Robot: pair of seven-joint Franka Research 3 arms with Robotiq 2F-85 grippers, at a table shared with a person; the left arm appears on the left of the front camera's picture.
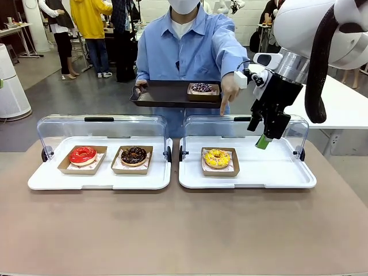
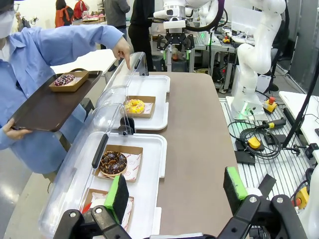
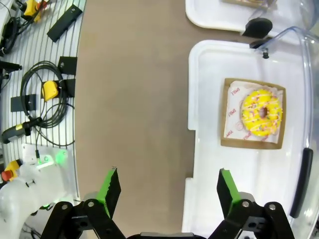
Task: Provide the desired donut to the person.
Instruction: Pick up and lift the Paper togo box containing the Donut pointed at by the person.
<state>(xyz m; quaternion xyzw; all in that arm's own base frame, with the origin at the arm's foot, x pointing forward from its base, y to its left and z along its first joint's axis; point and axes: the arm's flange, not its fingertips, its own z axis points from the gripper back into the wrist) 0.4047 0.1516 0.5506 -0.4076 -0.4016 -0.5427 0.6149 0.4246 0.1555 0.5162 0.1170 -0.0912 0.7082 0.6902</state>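
Bench (image 1: 184, 230): brown, under yellow donut (image 1: 217, 157)
Person's hand (image 1: 230, 91): pointing down, beyond yellow donut
Right jaws: wide, empty, right of yellow donut
Left jaws: wide, empty, well apart from yellow donut

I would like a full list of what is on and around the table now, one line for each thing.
red donut: 1, red, left white tray
chocolate donut: 1, dark brown, left white tray
yellow donut: 1, yellow, right white tray
sprinkled donut: 1, dark, on dark tray
boxes: 4, brown, one under each donut
white trays: 2, white, side by side on table
lids: 2, clear, raised behind white trays
dark tray: 1, dark, held by person
table: 1, brown
person: 1, blue shirt, far side
hand: 1, points down toward yellow donut
right tool: 1, black, green pads, open, above right white tray
left tool: 1, same colours, open, near left white tray
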